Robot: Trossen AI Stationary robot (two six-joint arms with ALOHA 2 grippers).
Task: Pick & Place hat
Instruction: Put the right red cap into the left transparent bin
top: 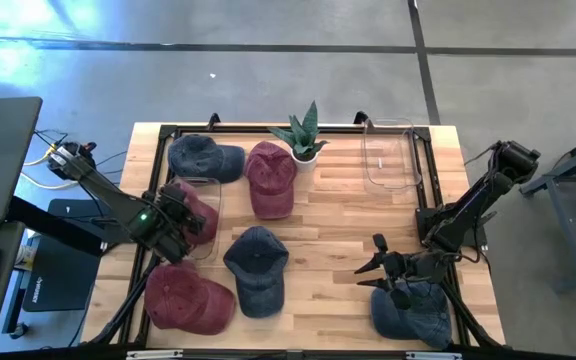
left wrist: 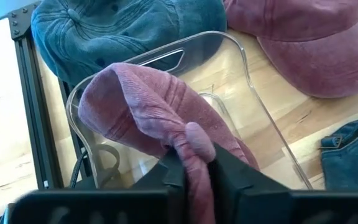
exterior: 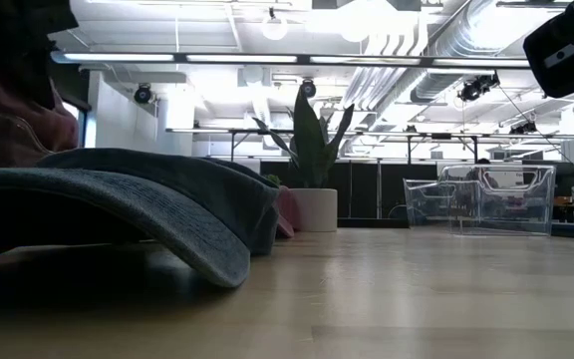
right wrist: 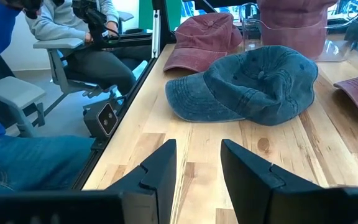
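The hat being handled is a red washed-cotton cap (left wrist: 160,112), crumpled and folded in on itself, its stitched panels bunched into a knot. The left gripper (left wrist: 194,171) has its fingers (left wrist: 174,173) pinched narrowly on that knot of fabric, and the cap hangs partly inside a clear plastic bin (left wrist: 253,106) at the left edge of the bench (top: 338,235). That bin holds only this cap.

Taking the potted plant (top: 303,135) as landmark: just beside it toward the near edge lies another red cap (top: 271,178), and to its left a blue denim cap (top: 203,158). Nearer still, a second blue cap (top: 258,268) sits mid-bench, with a third red cap (top: 188,300) at the near-left corner. To the plant's right stands a second clear bin (top: 390,155), with nothing in it.

The right gripper (top: 388,272) hovers well toward the near-right corner from the plant, its fingers (right wrist: 157,171) parted with nothing between them, over another blue cap (top: 418,312). Beyond the bench, a seated person (right wrist: 73,31) shows in the right wrist view.
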